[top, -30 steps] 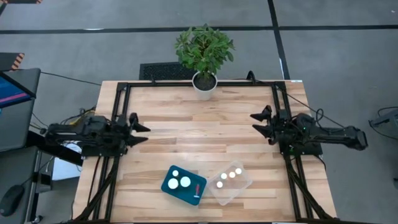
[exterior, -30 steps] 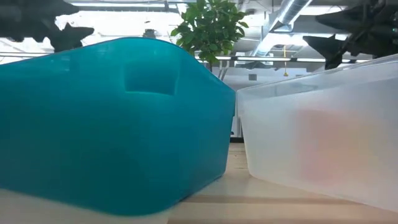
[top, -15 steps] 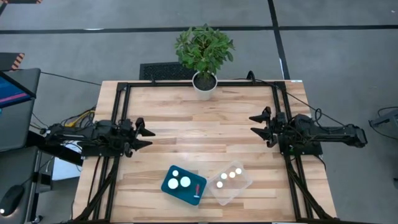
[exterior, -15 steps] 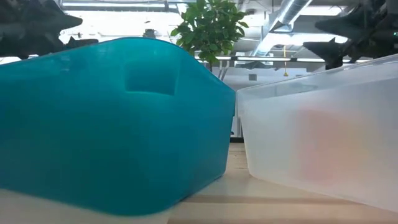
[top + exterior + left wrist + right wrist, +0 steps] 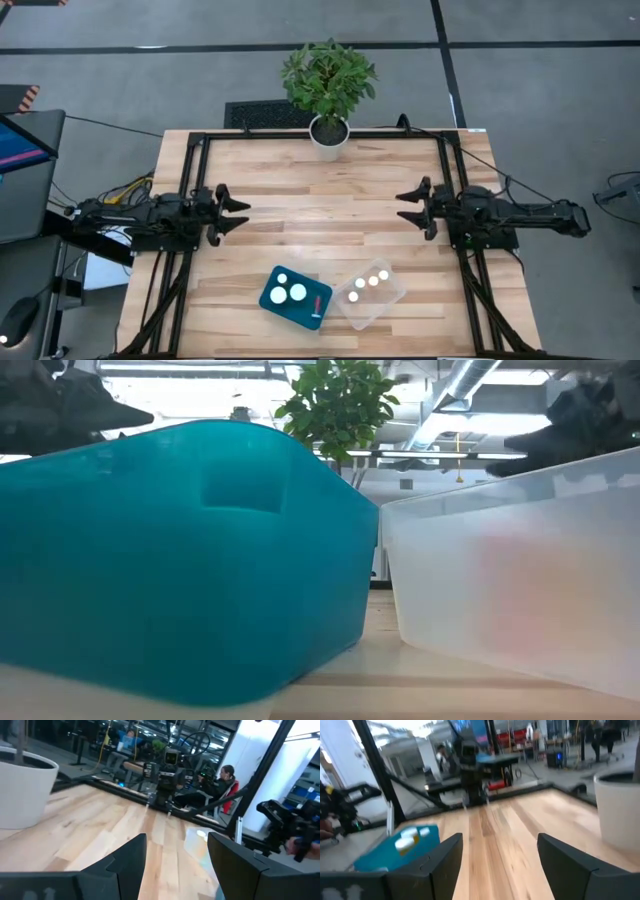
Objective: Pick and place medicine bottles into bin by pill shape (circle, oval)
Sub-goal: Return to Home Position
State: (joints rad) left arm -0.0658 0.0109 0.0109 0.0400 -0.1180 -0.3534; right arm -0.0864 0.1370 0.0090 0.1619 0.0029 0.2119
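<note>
Bottles (image 5: 297, 293) apparently all binned, the left gripper (image 5: 243, 213) and right gripper (image 5: 402, 205), jaws wide and empty, need only park by the bench (image 5: 320, 240) sides.

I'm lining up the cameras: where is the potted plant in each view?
High view: potted plant at the far edge of the wooden table.
Low view: its leaves beyond the teal bin.
Left wrist view: only its white pot.
Right wrist view: its white pot.
Shared landmark: that table.

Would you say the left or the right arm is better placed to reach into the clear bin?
Probably the right: the clear bin lies on the right gripper's side, with the teal bin between it and the left gripper. Both are open.
</note>
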